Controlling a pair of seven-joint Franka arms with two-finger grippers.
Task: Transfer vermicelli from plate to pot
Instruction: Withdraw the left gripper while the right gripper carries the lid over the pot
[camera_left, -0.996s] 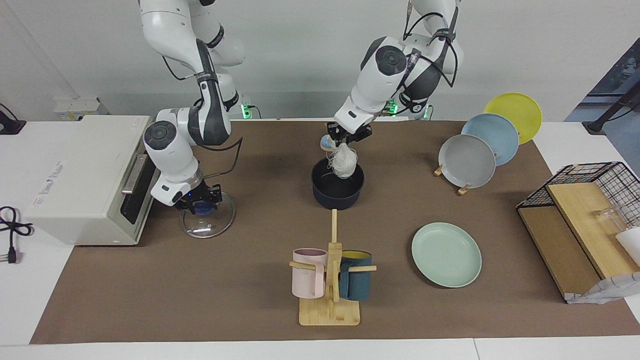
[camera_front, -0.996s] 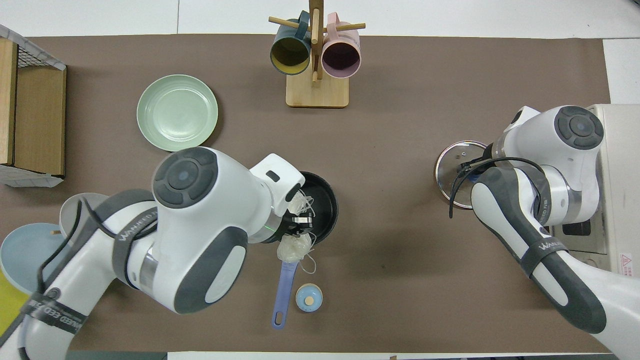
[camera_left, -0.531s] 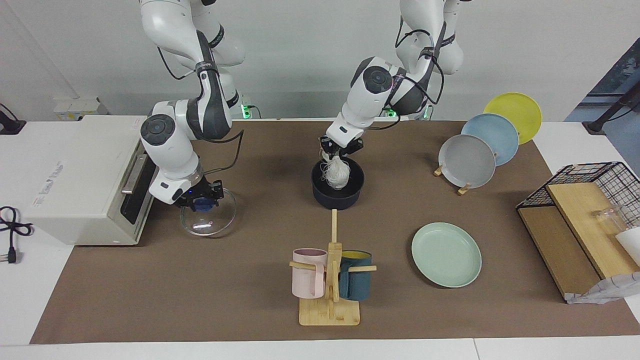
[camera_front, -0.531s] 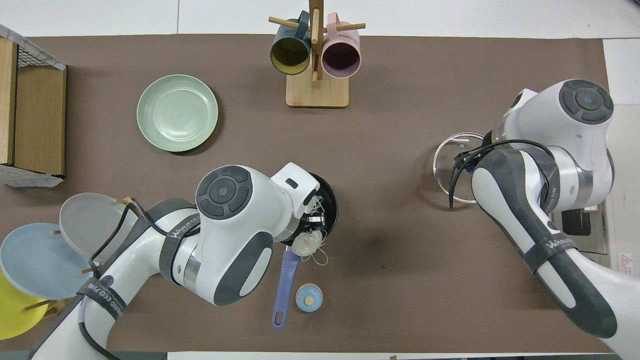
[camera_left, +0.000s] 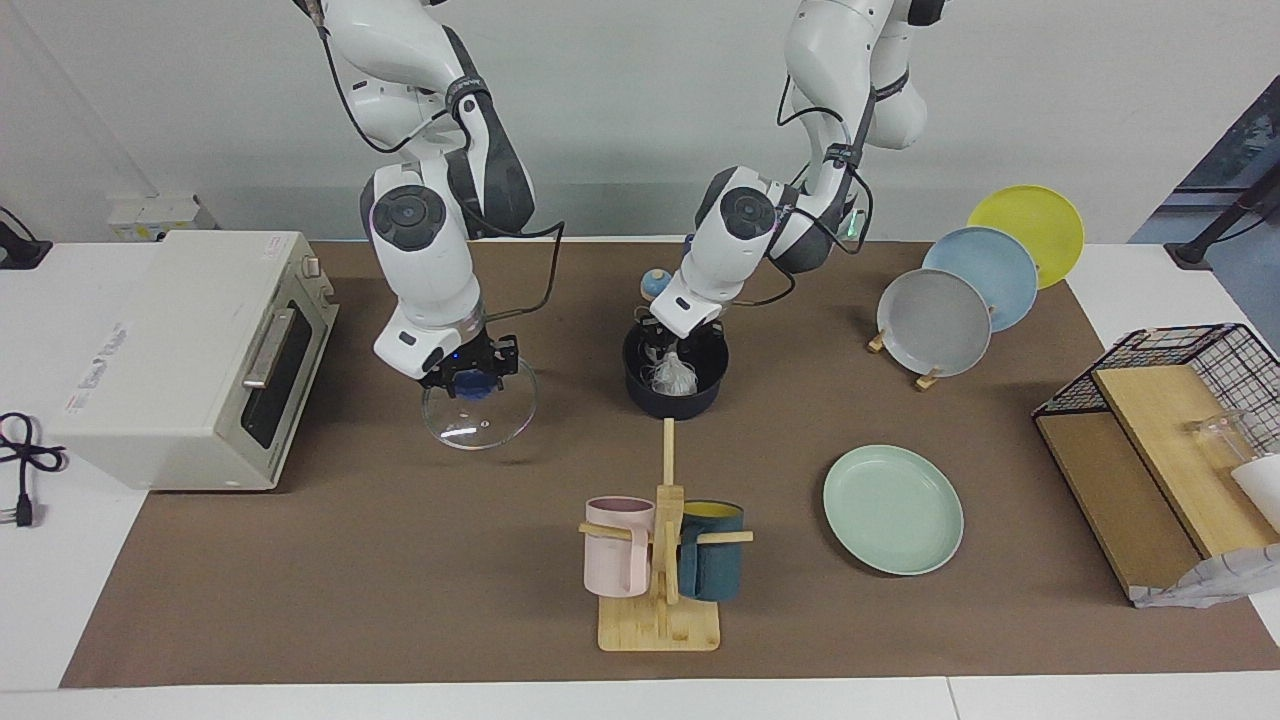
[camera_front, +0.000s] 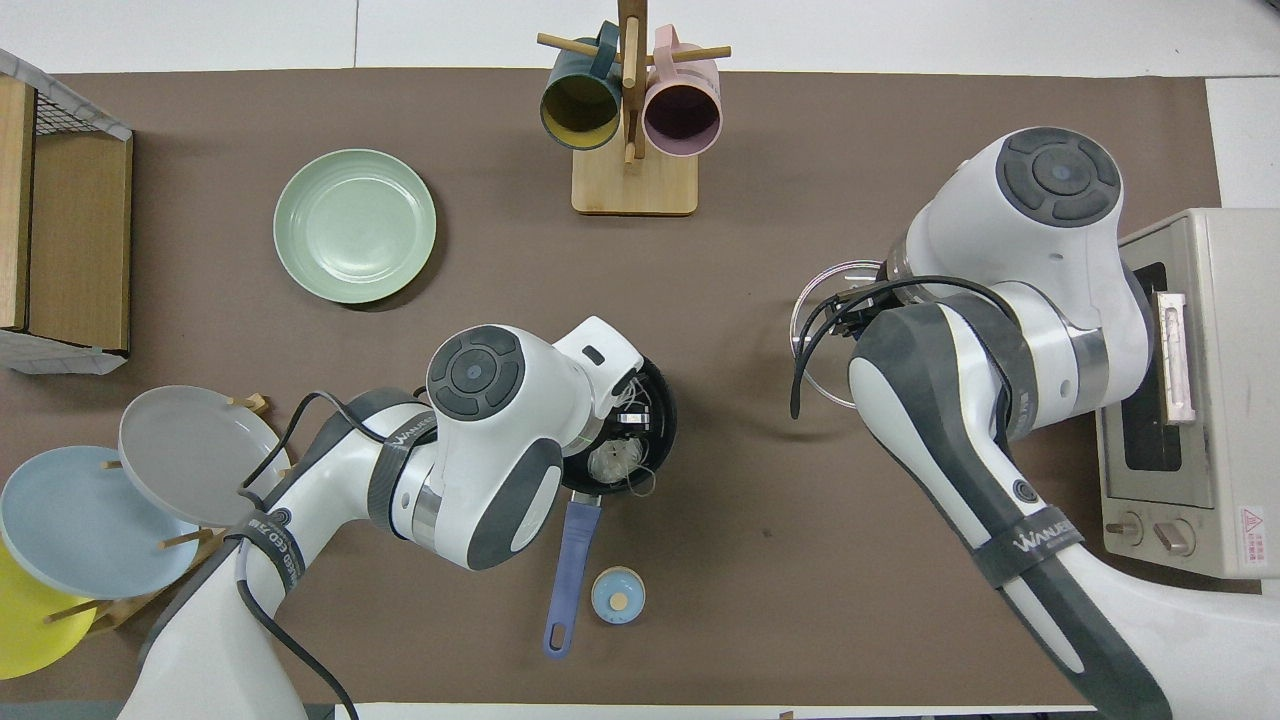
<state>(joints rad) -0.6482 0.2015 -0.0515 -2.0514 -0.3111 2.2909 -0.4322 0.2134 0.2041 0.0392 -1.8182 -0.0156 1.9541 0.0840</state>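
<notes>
My left tool (camera_left: 662, 350) is down inside the pot (camera_left: 676, 403), right over the vermicelli (camera_left: 675, 378). I cannot tell from either view whether it is gripping the noodles or has let go. The whitish clump sits inside the pot's rim, low against the dark bottom, with a few loose strands straying toward the wall. The plate (camera_left: 893, 510) is bare. It lies toward the left arm's end of the table, farther from the robots than the pot and well apart from it.

My right tool (camera_left: 470, 375) is closed on the blue knob of the glass lid (camera_left: 478, 420) and holds it up off the table, toward the right arm's end and beside the toaster oven (camera_left: 190, 355).

I judge the noodles to be very light, soft and springy. They are a tangle, not a solid, so a pinch through the middle of the clump should carry the whole bundle. Stray threads are the risk: they can cling to the tool and drag the clump back out. I would lift slowly and straight up, watching for snags.
</notes>
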